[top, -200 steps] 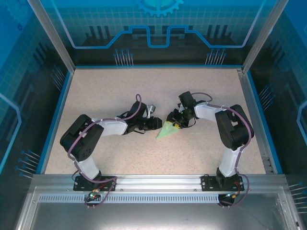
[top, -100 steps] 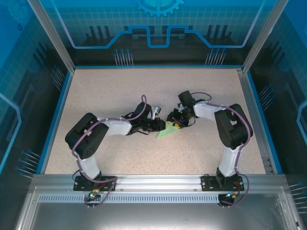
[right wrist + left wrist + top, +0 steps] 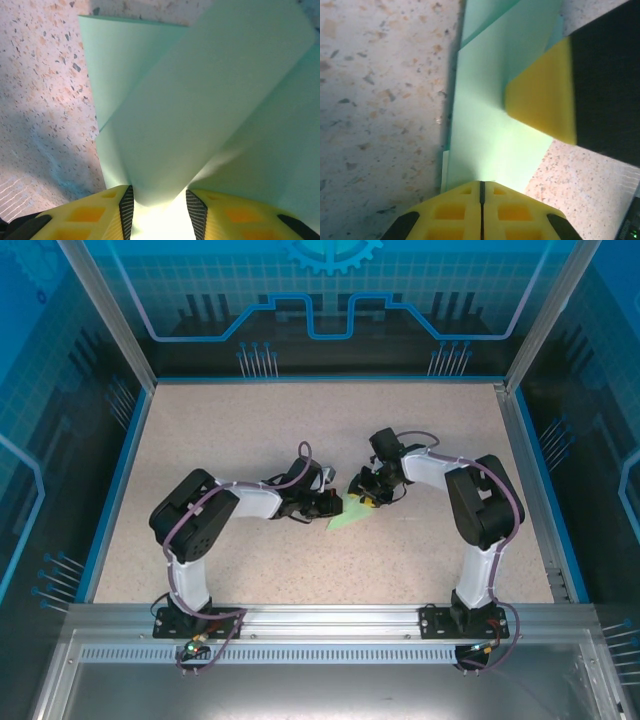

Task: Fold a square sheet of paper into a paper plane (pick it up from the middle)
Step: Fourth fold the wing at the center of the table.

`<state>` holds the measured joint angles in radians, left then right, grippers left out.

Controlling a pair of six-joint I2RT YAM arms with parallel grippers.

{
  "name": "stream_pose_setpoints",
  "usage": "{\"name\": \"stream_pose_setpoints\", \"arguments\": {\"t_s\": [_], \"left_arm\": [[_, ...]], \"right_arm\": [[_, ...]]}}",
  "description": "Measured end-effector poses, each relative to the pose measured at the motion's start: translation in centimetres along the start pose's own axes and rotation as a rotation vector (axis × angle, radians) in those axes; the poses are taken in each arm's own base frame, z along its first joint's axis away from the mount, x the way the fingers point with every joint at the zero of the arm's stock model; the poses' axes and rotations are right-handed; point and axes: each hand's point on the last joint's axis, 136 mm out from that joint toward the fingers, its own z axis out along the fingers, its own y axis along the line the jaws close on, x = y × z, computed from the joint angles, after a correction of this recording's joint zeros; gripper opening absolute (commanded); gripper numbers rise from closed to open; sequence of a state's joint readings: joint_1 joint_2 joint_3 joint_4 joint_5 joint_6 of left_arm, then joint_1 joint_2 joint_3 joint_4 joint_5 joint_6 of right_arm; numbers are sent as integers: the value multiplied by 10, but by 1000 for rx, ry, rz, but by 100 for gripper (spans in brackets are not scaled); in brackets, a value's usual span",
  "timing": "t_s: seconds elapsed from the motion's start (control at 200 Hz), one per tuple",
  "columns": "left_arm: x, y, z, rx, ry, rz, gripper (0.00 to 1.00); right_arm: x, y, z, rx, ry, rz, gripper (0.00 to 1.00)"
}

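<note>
At the table's centre the paper plane (image 3: 348,513) lies already folded into a narrow dart, point toward 7 o'clock. The left gripper (image 3: 481,192) is pinched together on its edge; the right gripper (image 3: 159,200) holds nothing between part-spread jaws over the paper. Final creasing remains, and the speckled table (image 3: 240,430) offers no obstruction.

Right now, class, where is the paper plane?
In the top view, the paper plane lies mid-table between the two grippers, left gripper at its left edge, right gripper part open at its wide end.
</note>
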<state>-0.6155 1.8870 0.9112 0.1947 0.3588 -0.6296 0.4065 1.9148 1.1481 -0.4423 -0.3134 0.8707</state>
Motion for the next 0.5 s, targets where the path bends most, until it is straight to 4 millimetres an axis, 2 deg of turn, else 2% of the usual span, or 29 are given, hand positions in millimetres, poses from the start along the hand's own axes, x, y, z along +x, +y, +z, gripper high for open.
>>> {"name": "stream_pose_setpoints", "arguments": {"t_s": [0.21, 0.5], "left_arm": [[-1, 1, 1, -6, 2, -2, 6], [-1, 1, 1, -7, 4, -3, 7]], "right_arm": [[0, -3, 1, 24, 8, 9, 33], [0, -3, 1, 30, 11, 11, 36]]}}
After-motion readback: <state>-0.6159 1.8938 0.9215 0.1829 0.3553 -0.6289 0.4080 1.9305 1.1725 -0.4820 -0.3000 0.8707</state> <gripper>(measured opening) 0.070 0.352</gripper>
